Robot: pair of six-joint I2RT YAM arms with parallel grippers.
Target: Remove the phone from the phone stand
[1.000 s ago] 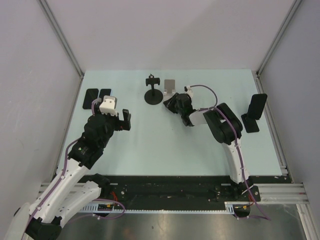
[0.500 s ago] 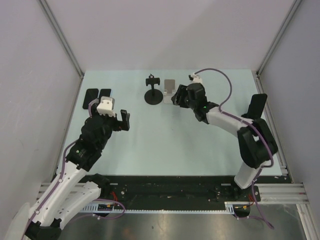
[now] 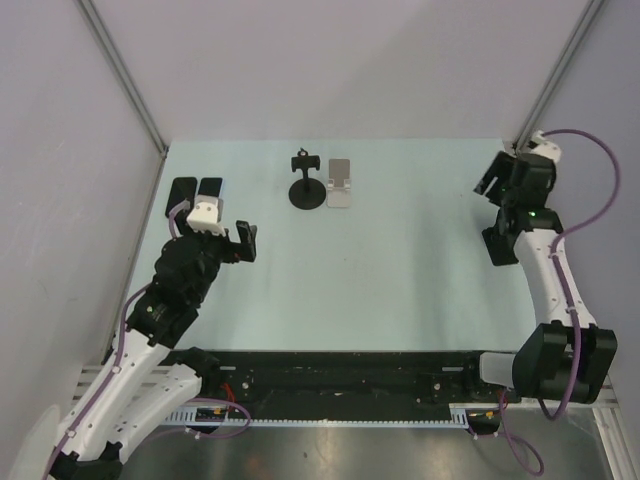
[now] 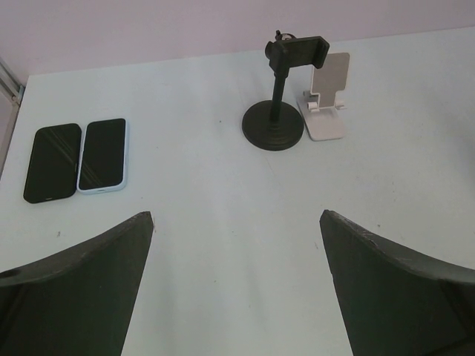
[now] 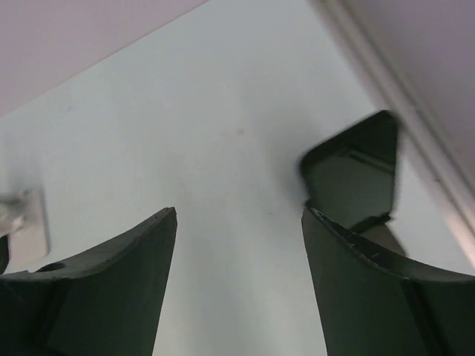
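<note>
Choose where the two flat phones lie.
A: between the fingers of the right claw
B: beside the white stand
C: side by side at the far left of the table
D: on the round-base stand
C: the black phone and the pale-edged phone lie flat, side by side on the table, well to the left of the round-base stand.

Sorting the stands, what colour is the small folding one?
The folding stand is white; left wrist view.
</note>
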